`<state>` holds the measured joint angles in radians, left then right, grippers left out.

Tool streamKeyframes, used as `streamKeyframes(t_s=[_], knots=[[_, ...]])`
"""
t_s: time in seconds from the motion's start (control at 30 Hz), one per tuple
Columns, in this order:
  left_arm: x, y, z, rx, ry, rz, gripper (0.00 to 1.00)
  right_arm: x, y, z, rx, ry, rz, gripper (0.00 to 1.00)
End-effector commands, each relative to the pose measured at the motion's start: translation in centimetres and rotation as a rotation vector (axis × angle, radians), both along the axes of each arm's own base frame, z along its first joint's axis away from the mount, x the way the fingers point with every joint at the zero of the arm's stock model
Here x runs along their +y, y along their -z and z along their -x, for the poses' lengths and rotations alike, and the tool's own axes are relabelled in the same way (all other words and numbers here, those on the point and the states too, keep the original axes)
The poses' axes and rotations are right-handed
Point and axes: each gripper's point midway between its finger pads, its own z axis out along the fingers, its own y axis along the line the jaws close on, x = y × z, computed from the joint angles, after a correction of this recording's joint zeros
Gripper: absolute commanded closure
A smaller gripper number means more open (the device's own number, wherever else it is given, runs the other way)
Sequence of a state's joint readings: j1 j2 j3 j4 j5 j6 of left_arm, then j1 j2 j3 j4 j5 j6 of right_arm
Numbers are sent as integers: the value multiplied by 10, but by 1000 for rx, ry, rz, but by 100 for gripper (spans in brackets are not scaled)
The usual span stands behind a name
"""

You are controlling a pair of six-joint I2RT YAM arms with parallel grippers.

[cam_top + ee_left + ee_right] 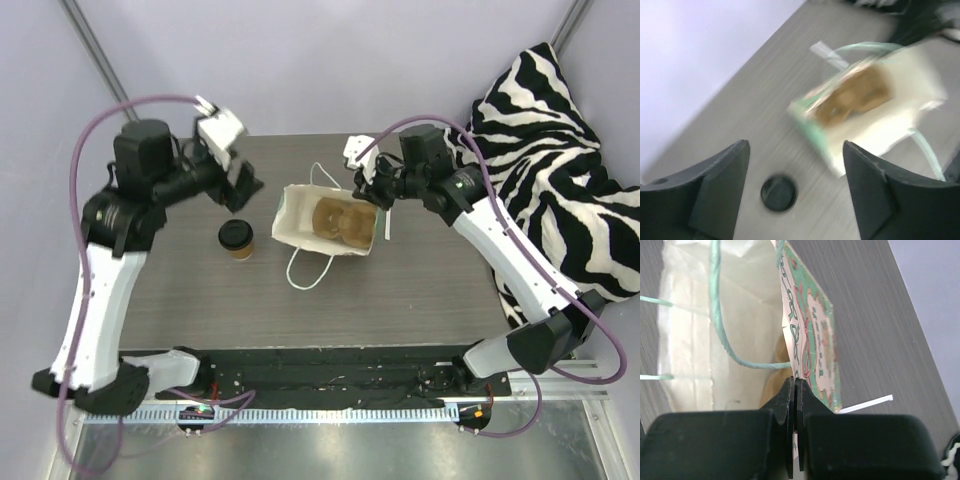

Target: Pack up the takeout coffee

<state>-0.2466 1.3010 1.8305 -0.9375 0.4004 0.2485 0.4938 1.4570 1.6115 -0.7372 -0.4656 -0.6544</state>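
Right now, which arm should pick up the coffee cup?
Left. The left fingers are open well above the coffee cup. The right fingers are busy, pinched shut on the edge of the bag.

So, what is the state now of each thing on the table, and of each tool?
paper bag: upright, mouth open.
right tool: shut on the paper bag's rim.
pulp carrier: inside the paper bag.
takeout coffee: upright, lid on, outside the paper bag.
left tool: open, empty.

The takeout coffee point(236, 240), a small tan paper cup under a round black lid point(235, 233), stands upright on the counter point(200, 300). It sits near the bag point(293, 215) without touching it. In the blurred left wrist view, only its lid seems to show.
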Motion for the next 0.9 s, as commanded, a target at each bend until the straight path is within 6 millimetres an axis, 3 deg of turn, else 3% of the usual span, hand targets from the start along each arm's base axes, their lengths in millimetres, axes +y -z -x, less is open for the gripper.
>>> streamKeyframes(t_s=[0.0, 0.03, 0.1, 0.13, 0.2, 0.23, 0.47, 0.67, 0.87], knots=[[-76, 4, 33, -235, 352, -133, 27, 10, -16, -1, -54, 115, -89, 99], [-78, 17, 37, -254, 357, -172, 38, 11, -13, 0, -48, 121, -94, 99], [-98, 19, 44, -366, 422, -218, 48, 12, -12, 0, -34, 148, -114, 99], [-101, 38, 48, -362, 445, -253, 58, 14, -12, 2, -33, 151, -123, 99], [-110, 50, 51, -421, 485, -310, 65, 14, -14, 5, -35, 159, -139, 99], [-110, 70, 54, -405, 506, -339, 67, 16, -14, 9, -34, 151, -144, 99], [-121, 109, 52, -361, 546, -402, 69, 25, -22, 33, -46, 132, -176, 99], [-133, 118, 54, -332, 583, -384, 76, 30, -26, 44, -107, 119, -193, 99], [-128, 180, 57, -307, 678, -535, 78, 29, -33, 45, -111, 182, -259, 99]])
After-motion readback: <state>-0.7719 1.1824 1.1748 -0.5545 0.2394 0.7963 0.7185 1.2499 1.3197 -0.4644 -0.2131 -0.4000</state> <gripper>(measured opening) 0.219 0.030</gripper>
